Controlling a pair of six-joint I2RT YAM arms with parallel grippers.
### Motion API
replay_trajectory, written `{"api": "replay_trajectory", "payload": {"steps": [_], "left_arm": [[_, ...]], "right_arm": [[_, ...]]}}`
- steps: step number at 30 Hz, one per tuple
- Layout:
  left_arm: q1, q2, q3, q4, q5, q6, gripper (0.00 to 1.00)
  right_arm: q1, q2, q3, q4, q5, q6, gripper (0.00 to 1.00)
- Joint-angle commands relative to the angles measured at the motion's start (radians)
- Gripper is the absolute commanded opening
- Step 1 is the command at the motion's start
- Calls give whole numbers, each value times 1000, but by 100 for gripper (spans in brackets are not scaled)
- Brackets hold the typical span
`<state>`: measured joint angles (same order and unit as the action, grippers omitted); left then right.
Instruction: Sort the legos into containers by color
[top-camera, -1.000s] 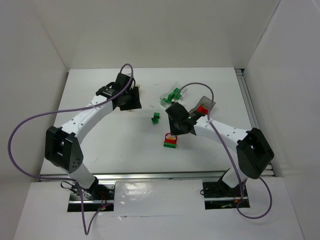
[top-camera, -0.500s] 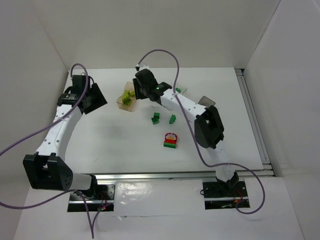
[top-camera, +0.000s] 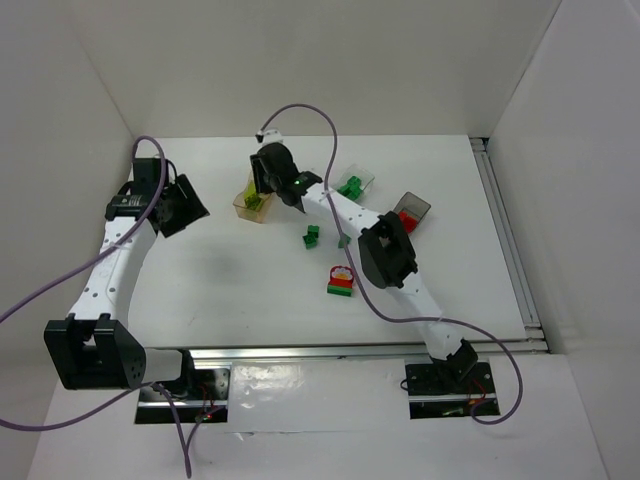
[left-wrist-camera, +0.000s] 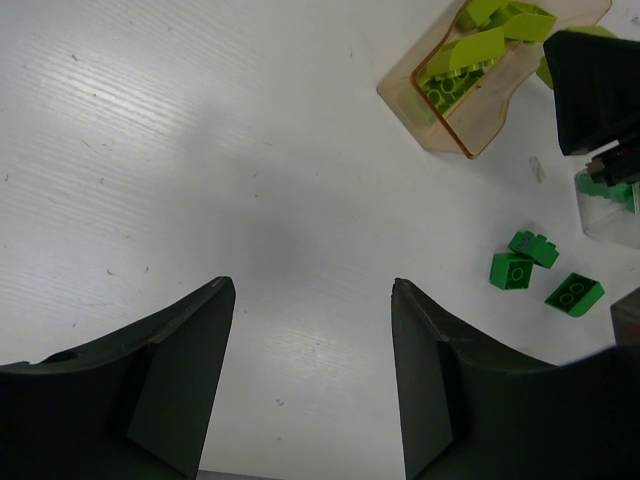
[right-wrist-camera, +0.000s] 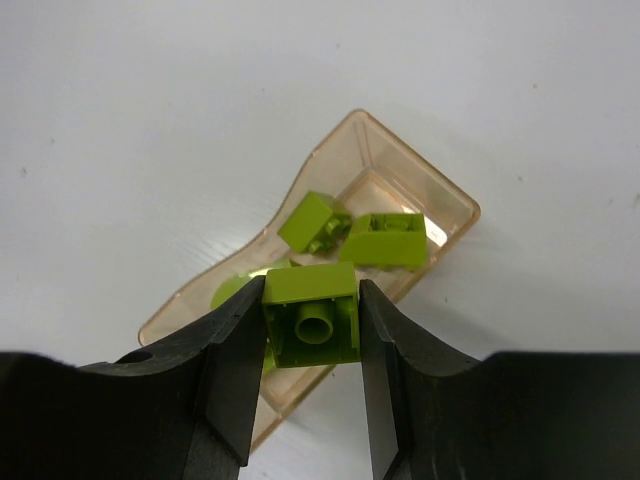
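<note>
Right wrist view: lime brick (right-wrist-camera: 312, 325) clamped between fingers of right pincer (right-wrist-camera: 310, 292), hollow underside facing camera. Held over one end of amber tub (right-wrist-camera: 440, 200); touching it or not, cannot tell. More lime pieces (right-wrist-camera: 385, 240) lying inside tub.

Top view: amber tub at far side of desk (top-camera: 250, 290), left of middle. Clear tub (top-camera: 365, 182) to its right, holding dark green bricks (top-camera: 350, 187). Grey tub (top-camera: 418, 205) further right, red brick (top-camera: 404, 217) in it. Loose green bricks (top-camera: 312, 235) mid-desk, nearer than the tubs. Red-and-green stack (top-camera: 340, 282) nearer still.

Left pincer (left-wrist-camera: 312, 290) well left of amber tub, fingers apart, nothing between them, above bare desk.
</note>
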<state>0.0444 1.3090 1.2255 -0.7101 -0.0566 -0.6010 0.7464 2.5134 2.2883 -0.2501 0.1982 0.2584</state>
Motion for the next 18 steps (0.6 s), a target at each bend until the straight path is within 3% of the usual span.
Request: {"api": "replay_trajectory", "payload": {"steps": [1,5,6,10,13,15,18], "left_arm": [[12,-22,6,4,34,27,72],[12,-13,6,4,43,47,72],[12,-13,17,-9,43,47,72],[12,-13,17,-19,52,58,72],[12,-22,6,-19,63,58,72],[12,-22,-4,-19,73,58,72],[12,-33,-4,-19,74,58,72]], "right_arm": [[-1,41,92,124,23,-19,40],[-1,116,186,133,46,-19,50],[-1,128,209,133,46,-19,66],[-1,98,171,156,46,-9,86],[-1,38,107,178,58,-8,86],[-1,-53,64,178,82,-8,77],[8,-238,-128,213,113,1,61]]}}
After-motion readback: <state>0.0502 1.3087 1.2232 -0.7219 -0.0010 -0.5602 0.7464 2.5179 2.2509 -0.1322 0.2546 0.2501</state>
